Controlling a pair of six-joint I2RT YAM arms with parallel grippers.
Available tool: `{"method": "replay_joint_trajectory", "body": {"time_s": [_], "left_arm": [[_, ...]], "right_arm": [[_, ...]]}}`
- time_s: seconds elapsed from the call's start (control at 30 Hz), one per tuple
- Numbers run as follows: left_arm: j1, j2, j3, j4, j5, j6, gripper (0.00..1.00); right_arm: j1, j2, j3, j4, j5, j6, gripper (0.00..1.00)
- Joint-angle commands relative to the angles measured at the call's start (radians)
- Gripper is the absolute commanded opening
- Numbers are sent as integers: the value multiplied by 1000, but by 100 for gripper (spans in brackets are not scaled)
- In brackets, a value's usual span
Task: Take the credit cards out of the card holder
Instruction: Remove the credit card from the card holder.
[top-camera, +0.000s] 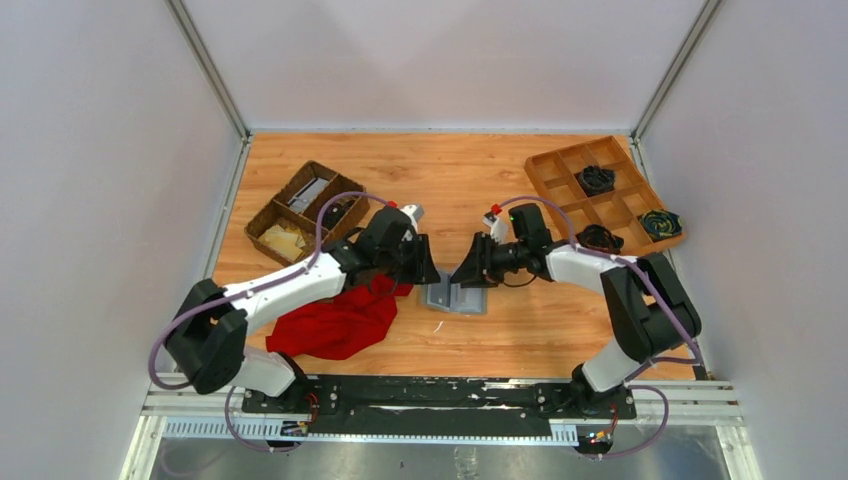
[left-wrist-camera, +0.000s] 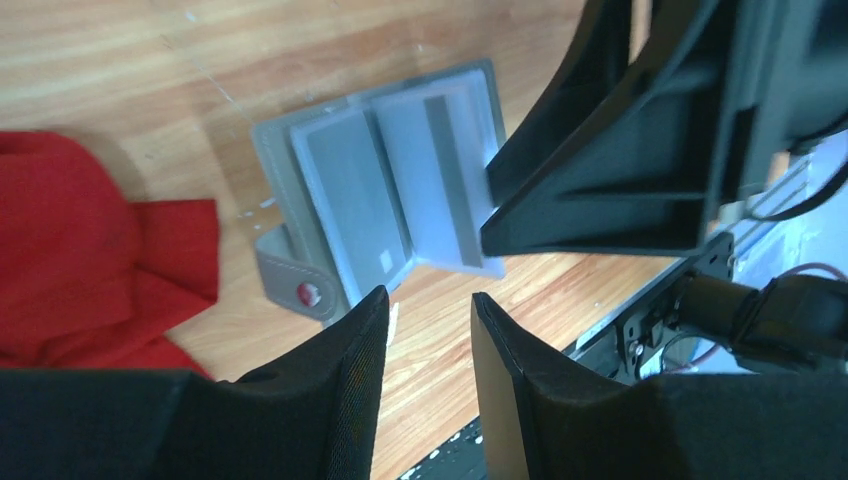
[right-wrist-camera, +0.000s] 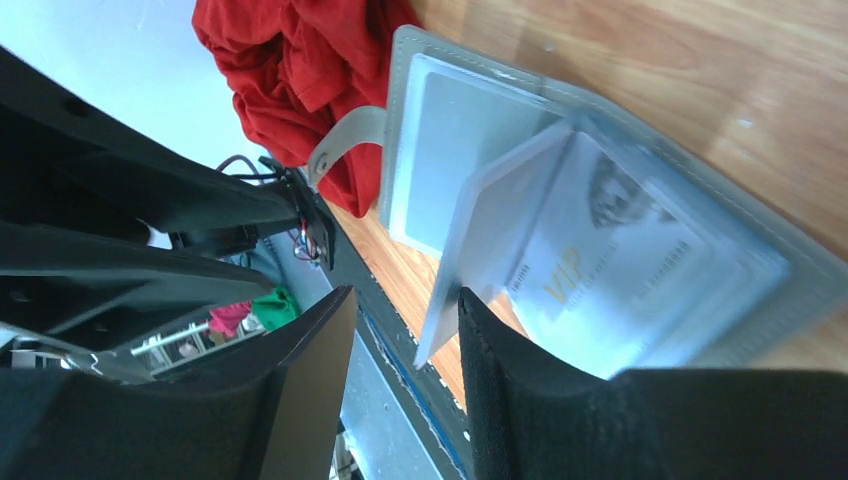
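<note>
The grey card holder (top-camera: 455, 298) lies open on the wooden table between both grippers. In the left wrist view the card holder (left-wrist-camera: 268, 150) shows a pale card (left-wrist-camera: 345, 195) in its left half. A second card (left-wrist-camera: 445, 170) with a dark stripe sticks out past its right half. My right gripper's finger (left-wrist-camera: 600, 190) touches that card's edge. In the right wrist view this card (right-wrist-camera: 500, 230) stands tilted up and leans on one finger of my open right gripper (right-wrist-camera: 405, 295). A "VIP" card (right-wrist-camera: 620, 260) lies beneath it. My left gripper (left-wrist-camera: 428, 298) hangs open and empty beside the holder's tab (left-wrist-camera: 300, 285).
A red cloth (top-camera: 335, 320) lies bunched left of the holder, under my left arm. A dark wicker basket (top-camera: 300, 215) stands at the back left. A wooden compartment tray (top-camera: 605, 195) with dark items sits at the back right.
</note>
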Motion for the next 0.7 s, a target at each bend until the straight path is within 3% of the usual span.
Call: {"method": "replay_joint_trajectory", "body": {"time_s": [0.0,0.23,0.37,0.67], "left_arm": [[55,-107,26,-77,-54,27,41],[113,-221,10,-142,-88,35,43],[113,-229,-11,-112,-56,16,43],[68,-163,-68,106,91,-53,43]], "right_arm": [[82,55,69,14,-20,19,47],[187,172,197,14,43,28,47],[188,240,253,-85,69,-36,45],[110,-52,154,-302,251,-172,46]]}}
